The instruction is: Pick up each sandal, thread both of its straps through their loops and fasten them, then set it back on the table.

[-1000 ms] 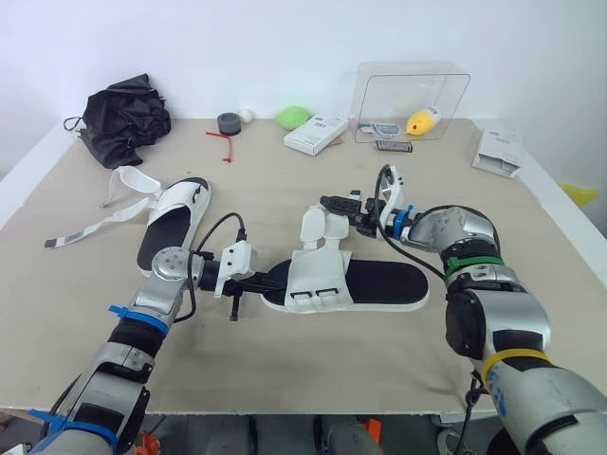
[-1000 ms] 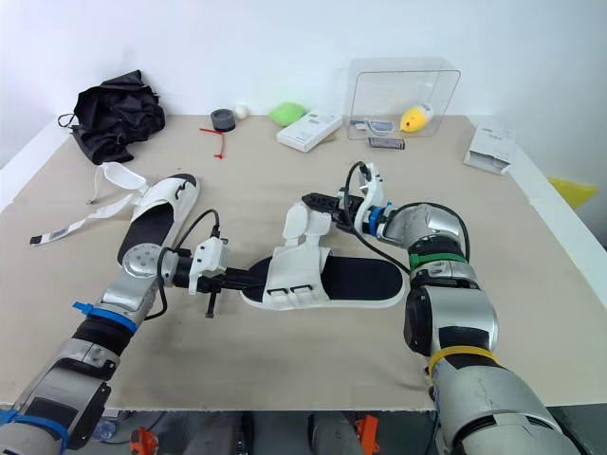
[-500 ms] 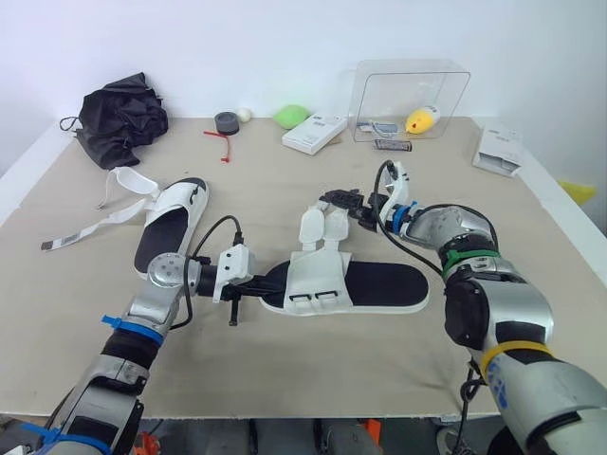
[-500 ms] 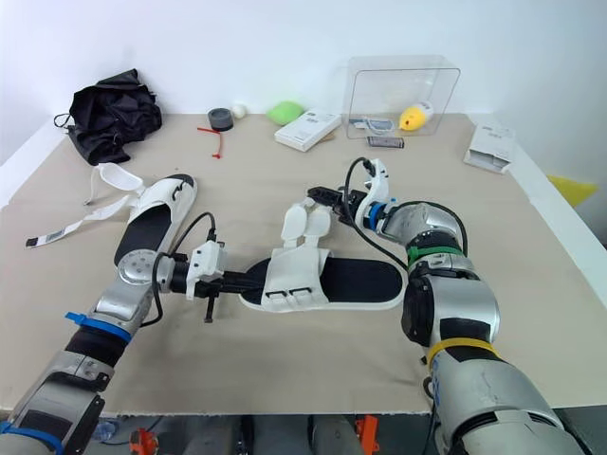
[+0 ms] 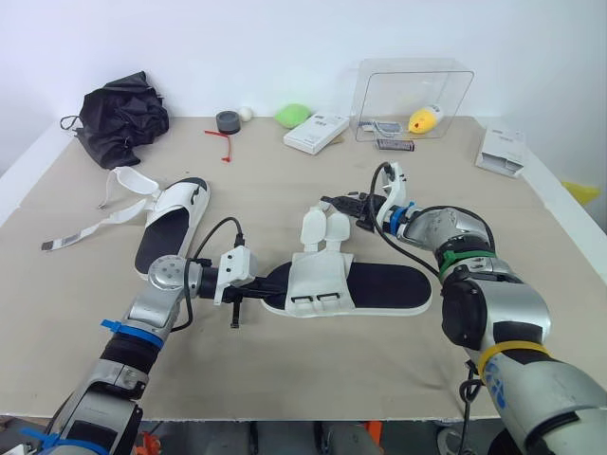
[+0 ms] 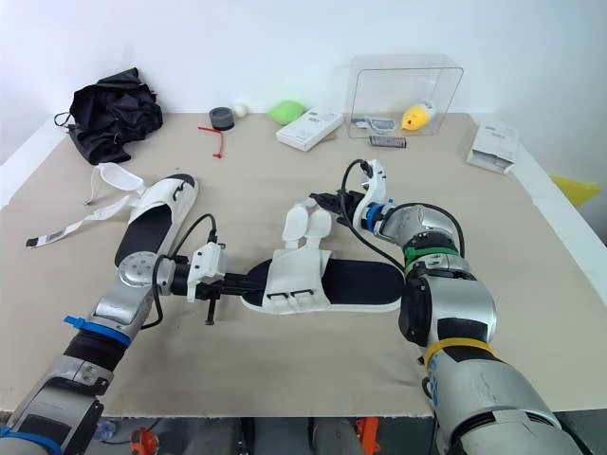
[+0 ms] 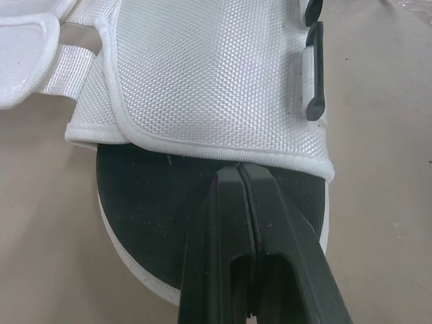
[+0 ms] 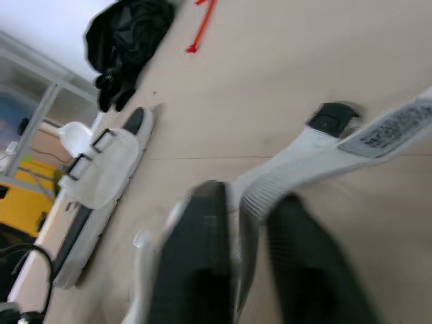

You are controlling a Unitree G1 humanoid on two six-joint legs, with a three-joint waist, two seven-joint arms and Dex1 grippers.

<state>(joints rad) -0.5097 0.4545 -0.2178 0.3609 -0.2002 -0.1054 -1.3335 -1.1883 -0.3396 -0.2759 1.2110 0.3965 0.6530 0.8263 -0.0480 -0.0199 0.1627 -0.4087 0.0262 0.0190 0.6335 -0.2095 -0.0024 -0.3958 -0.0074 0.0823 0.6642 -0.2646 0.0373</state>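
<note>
A sandal (image 5: 379, 284) with a black sole and white upper lies mid-table, its two straps (image 5: 322, 227) standing up loose. My left gripper (image 5: 258, 289) is shut, its tips resting on the insole at the toe edge of the upper (image 7: 202, 81). My right gripper (image 5: 340, 201) reaches in over the strap tips from the right. In the right wrist view a white strap (image 8: 317, 152) runs between its fingers (image 8: 196, 250), and it is closing on that strap. A second sandal (image 5: 175, 220) lies to the left, its long strap (image 5: 95, 223) trailing over the table (image 5: 285, 180).
Along the back edge are a black bag (image 5: 123, 114), a tape roll (image 5: 228, 121), a red tie (image 5: 223, 142), a green object (image 5: 294, 116), a white box (image 5: 318, 133) and a clear box (image 5: 413, 95). A booklet (image 5: 498, 152) lies at the right edge.
My right gripper was open by the strap tips and is now closing on a strap. The left gripper and the sandal have stayed where they were.
</note>
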